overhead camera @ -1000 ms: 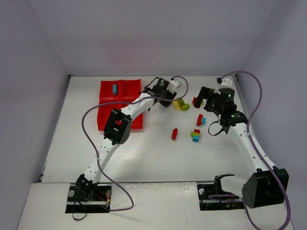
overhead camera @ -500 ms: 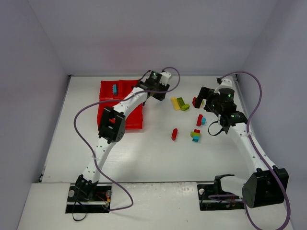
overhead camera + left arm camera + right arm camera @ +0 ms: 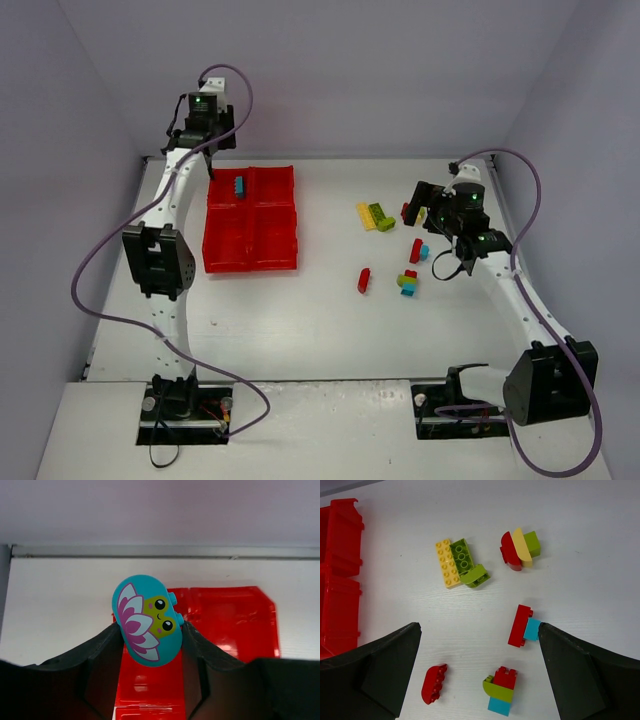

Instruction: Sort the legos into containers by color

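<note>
My left gripper [image 3: 150, 626] is shut on a rounded cyan lego [image 3: 146, 617] printed with a flower and a frog face. It hangs above the back-left corner of the red tray of containers [image 3: 235, 625]. In the top view this gripper [image 3: 208, 158] is behind the tray [image 3: 225, 255], whose back-left compartment holds a blue lego [image 3: 240, 185]. My right gripper [image 3: 479, 630] stands open above loose legos: a red-and-cyan pair [image 3: 522, 626], a red curved brick [image 3: 434, 683], a red-green-cyan clump [image 3: 500, 691], a yellow and green group [image 3: 457, 562] and a red-yellow-green clump [image 3: 520, 548].
White walls close in the table on the left, back and right. Purple cables loop off both arms. The left arm's elbow [image 3: 158, 262] stands left of the tray. The right gripper [image 3: 422, 203] hovers at the back right of the lego cluster [image 3: 408, 283].
The left arm has swung from beside the yellow and green legos at mid-table to the back-left corner over the tray, carrying the cyan lego. The right arm has barely moved.
</note>
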